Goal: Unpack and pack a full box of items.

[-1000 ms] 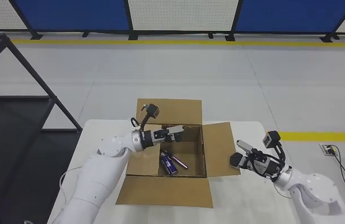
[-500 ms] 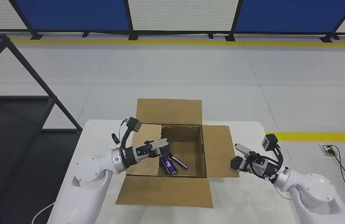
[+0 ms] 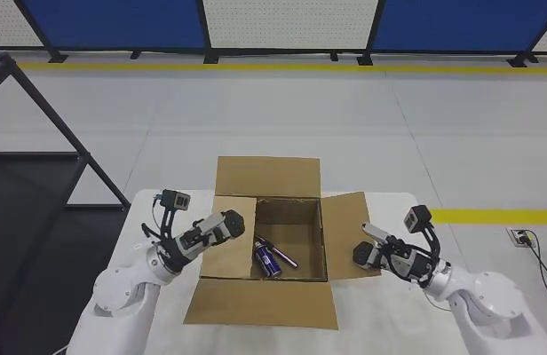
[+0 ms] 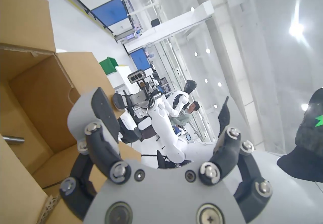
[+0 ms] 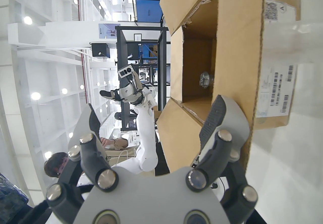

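Note:
An open cardboard box [image 3: 269,176] stands mid-table with all its flaps folded out. Inside lie a dark blue can [image 3: 267,257] and a thin pen-like stick [image 3: 286,258]. My left gripper [image 3: 229,224] hangs open over the left flap, holding nothing. In the left wrist view the left gripper [image 4: 164,104] spreads beside the box wall [image 4: 32,88], and a metal cylinder end [image 4: 12,138] shows inside. My right gripper [image 3: 360,255] is open at the right flap's outer edge. The right gripper [image 5: 154,109] faces the box [image 5: 237,33], and the can's top [image 5: 205,78] shows within.
The box sits on a white table [image 3: 389,311], whose edges lie close behind both arms. A black metal rack [image 3: 43,133] stands off the table's left side. The front flap [image 3: 260,303] lies flat toward the table's near edge.
My left gripper has drawn back out from above the box opening to over the left flap. My right gripper has shifted slightly left toward the right flap.

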Controlling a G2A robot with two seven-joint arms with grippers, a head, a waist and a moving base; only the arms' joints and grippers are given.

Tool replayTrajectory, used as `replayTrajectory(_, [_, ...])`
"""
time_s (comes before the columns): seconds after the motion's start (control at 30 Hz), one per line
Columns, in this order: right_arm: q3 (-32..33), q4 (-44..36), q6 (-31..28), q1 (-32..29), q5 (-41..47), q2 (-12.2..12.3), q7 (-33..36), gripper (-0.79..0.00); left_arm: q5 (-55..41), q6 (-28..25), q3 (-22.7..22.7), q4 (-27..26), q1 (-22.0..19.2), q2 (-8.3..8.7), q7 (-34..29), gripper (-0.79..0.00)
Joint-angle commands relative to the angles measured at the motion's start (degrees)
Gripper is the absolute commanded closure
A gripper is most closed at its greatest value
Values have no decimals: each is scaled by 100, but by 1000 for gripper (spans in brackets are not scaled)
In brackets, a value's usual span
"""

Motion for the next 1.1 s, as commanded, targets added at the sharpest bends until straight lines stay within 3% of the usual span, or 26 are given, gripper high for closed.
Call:
replayTrajectory(0.0, [-105,-44,27,62,60,-16,-31,-785,-165,-171,-210,-111,249,28,93,-785])
replayTrajectory(0.33, [-1098,-157,82,650,-94,-185,-519,-785,-413,-555,-899,-730,1417,148,181,-785])
replayTrajectory(0.5, [-1471,-174,78,902,-331,-271,-952,-785,-413,-555,-899,-730,1417,148,181,-785])
replayTrajectory(0.87, [-1471,-174,78,902,-331,-271,-952,-785,-411,-530,-892,-744,1435,146,255,-785])
replayTrajectory(1.07, [-1076,-570,-440,492,-129,-238,-1216,-785,-572,-535,-923,-877,1481,153,612,-785])
